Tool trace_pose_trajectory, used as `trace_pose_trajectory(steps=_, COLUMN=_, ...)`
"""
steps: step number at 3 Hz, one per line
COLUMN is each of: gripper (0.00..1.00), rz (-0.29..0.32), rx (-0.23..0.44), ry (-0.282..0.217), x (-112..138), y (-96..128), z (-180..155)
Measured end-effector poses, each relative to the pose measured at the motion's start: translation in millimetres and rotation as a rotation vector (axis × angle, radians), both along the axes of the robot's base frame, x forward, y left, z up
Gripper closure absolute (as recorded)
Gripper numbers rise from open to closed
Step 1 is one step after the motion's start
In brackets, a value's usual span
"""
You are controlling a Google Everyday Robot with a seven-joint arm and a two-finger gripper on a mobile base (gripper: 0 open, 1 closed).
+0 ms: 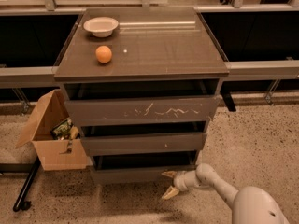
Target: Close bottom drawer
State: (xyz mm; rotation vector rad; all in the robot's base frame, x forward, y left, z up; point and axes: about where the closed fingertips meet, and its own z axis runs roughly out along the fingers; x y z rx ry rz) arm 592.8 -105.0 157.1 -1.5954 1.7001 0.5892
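Observation:
The bottom drawer (pixel 140 174) is the lowest and shortest front of the dark grey-brown cabinet. It stands slightly pulled out, with a dark gap above its plain front. My gripper (pixel 170 183) is at the end of the white arm (pixel 212 183) that reaches in from the lower right. It is open, its two tan fingers spread apart. The upper finger (pixel 168 174) is at the right part of the drawer front. The lower finger (pixel 170 193) hangs just below the front, near the floor.
The scratched top drawer (pixel 145 111) and middle drawer (pixel 145 143) also stand ajar. An orange (pixel 103 54) and a white bowl (pixel 101 26) sit on the cabinet top. An open cardboard box (pixel 49 134) stands on the floor at the left, beside a black pole (pixel 25 185).

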Motion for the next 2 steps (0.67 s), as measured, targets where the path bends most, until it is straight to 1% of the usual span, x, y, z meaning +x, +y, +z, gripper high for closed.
trace_pose_trajectory(steps=1, gripper=0.0, rz=0.003, rx=0.008, ry=0.001, x=-1, y=0, z=1)
trace_pose_trajectory(steps=2, gripper=0.0, rz=0.043, rx=0.026, ry=-0.006, x=-17, y=5, z=13)
